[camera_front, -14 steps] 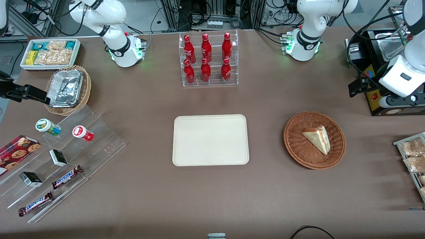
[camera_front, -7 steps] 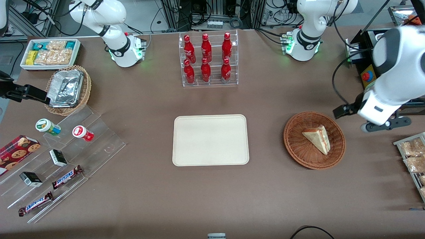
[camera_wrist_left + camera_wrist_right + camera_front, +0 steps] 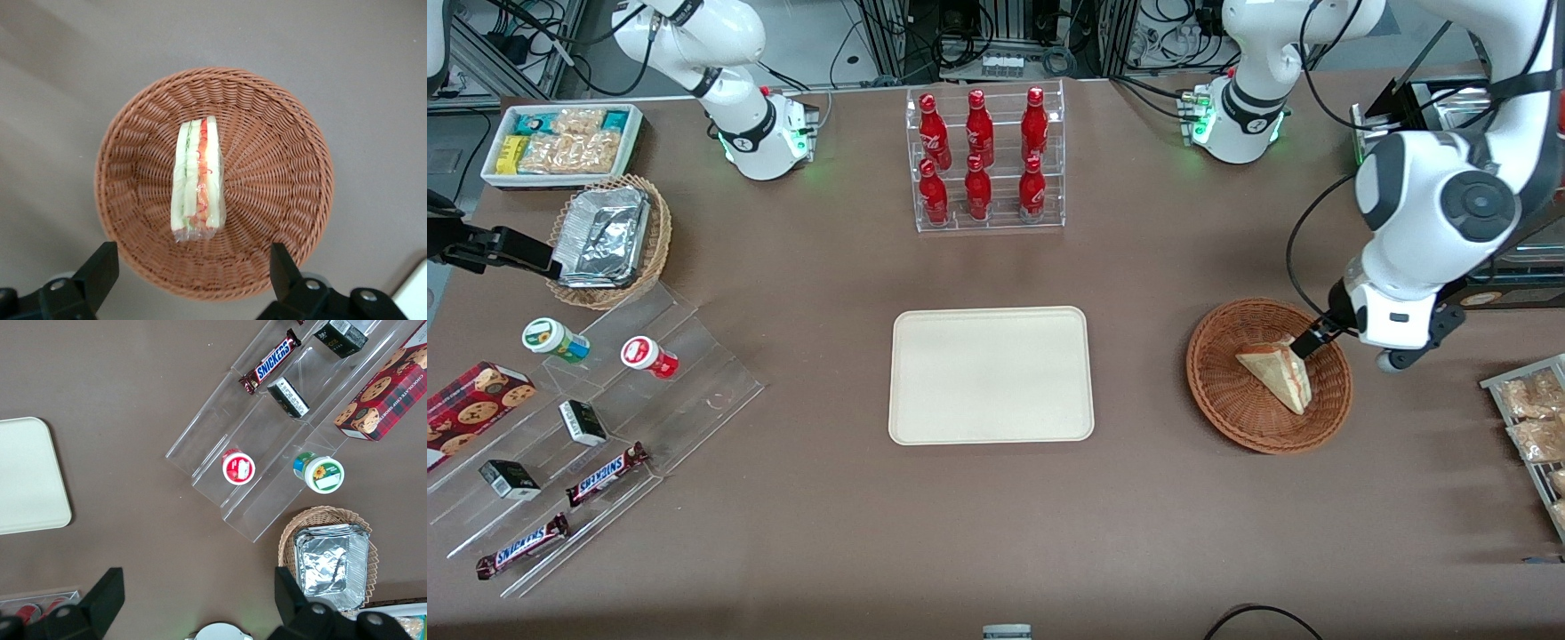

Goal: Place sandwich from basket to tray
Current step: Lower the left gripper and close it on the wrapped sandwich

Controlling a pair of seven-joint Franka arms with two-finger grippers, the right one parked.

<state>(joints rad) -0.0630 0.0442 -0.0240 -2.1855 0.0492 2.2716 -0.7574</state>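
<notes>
— How is the sandwich [image 3: 1279, 372] seen?
— A pale wedge with red and green filling, lying in the basket [image 3: 1227, 400], long axis 10-to-4 o'clock.
— The gripper [image 3: 190, 280]?
— Held spread wide above the basket, nothing grasped.

Six red bottles [image 3: 983, 160] stand in a clear rack. Toward the parked arm's end of the bench [image 3: 783, 498]: foil packs [image 3: 601, 236] in a tan basket, w/ 2 Snickers bars [image 3: 607, 474] & a cookie box [image 3: 473, 411] nearby.

Wrist view straight down on basket [image 3: 213, 183]
</notes>
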